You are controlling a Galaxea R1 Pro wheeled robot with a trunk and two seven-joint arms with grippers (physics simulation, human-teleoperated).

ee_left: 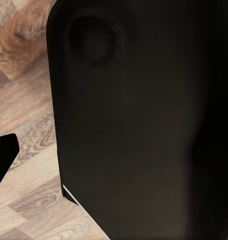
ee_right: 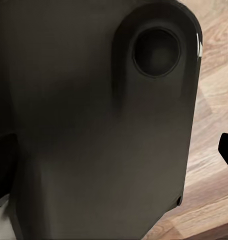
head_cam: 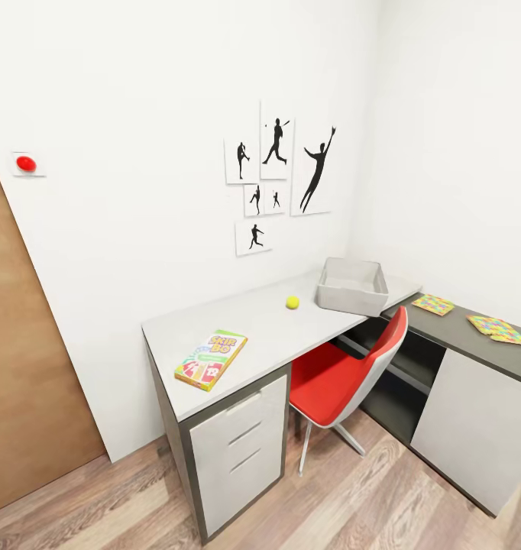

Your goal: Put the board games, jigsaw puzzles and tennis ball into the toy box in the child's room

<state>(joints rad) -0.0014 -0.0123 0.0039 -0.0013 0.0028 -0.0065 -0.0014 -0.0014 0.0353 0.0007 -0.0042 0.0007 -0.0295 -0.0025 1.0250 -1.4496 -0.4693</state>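
In the head view a grey L-shaped desk [head_cam: 276, 336] stands against the white wall. A colourful board game box [head_cam: 211, 359] lies flat near the desk's left end. A yellow-green tennis ball [head_cam: 292, 302] rests further back, just left of the grey open toy box [head_cam: 352, 286] in the corner. Two multicoloured jigsaw puzzles lie on the dark right wing, one nearer the toy box [head_cam: 433, 305] and one further right [head_cam: 499, 329]. Both wrist views look at a dark robot body panel [ee_left: 144, 125] [ee_right: 93, 125] above wooden floor, with a black tip at each picture's edge.
A red and white swivel chair [head_cam: 348, 374] is tucked under the desk between the two wings. Desk drawers [head_cam: 241, 443] face me at the left end. A wooden door [head_cam: 24, 367] is at the far left. Wood floor [head_cam: 352, 504] lies in front of the desk.
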